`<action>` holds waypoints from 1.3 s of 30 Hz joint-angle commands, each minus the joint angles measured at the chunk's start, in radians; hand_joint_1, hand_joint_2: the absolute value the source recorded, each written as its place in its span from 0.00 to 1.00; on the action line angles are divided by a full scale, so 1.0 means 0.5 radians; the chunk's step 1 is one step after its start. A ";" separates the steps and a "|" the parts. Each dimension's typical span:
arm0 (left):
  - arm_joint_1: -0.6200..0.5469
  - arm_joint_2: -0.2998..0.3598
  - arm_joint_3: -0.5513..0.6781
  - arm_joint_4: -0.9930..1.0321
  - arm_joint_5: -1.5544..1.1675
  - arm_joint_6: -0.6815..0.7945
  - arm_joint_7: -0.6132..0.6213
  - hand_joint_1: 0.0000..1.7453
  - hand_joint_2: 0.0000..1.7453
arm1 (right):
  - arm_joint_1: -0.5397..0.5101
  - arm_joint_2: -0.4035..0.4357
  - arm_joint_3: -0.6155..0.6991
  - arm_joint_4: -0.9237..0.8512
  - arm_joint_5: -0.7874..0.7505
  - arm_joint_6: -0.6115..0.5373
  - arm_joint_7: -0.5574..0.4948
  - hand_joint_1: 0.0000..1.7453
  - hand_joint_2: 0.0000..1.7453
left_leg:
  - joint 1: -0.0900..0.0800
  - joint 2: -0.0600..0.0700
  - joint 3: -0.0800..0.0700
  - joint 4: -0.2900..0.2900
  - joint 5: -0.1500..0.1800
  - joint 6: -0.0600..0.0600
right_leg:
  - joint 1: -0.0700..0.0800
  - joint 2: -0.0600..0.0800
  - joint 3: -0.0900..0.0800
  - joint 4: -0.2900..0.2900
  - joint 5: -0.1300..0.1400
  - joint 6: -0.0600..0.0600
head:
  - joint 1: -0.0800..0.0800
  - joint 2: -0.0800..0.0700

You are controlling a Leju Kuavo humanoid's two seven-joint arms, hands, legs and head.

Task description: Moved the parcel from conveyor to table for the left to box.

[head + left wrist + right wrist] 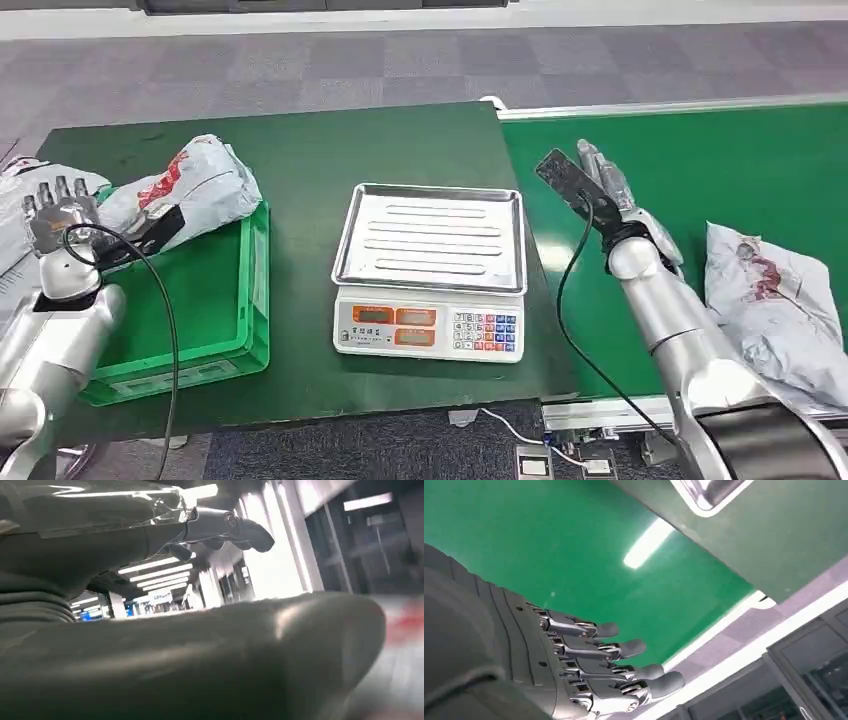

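A grey parcel with red print (195,185) lies across the back right corner of the green box (215,345), partly over its rim. My left hand (62,212) stands just left of this parcel with its fingers upright and spread; in the left wrist view nothing lies between the thumb (225,655) and the fingers (235,530), and the parcel (405,630) is a blur beside the thumb. A second grey parcel (775,300) lies on the green conveyor (720,160) at the right. My right hand (598,185) hovers over the belt left of it, fingers (624,667) straight and empty.
A scale with a steel tray (432,238) and a keypad stands on the dark green table (400,140) between box and conveyor. Another grey bag (25,185) lies at the far left edge. A cable runs over the table's front edge to the floor.
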 commanded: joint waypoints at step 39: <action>-0.084 -0.722 0.109 -0.307 0.443 1.032 -0.687 0.00 0.00 | 0.547 -0.307 -0.496 -0.156 0.477 -0.514 -0.027 0.00 1.00 | -0.004 -0.004 0.003 0.001 -0.006 0.002 | -0.004 -0.004 0.006 -0.004 -0.002 0.003 | 0.000 0.000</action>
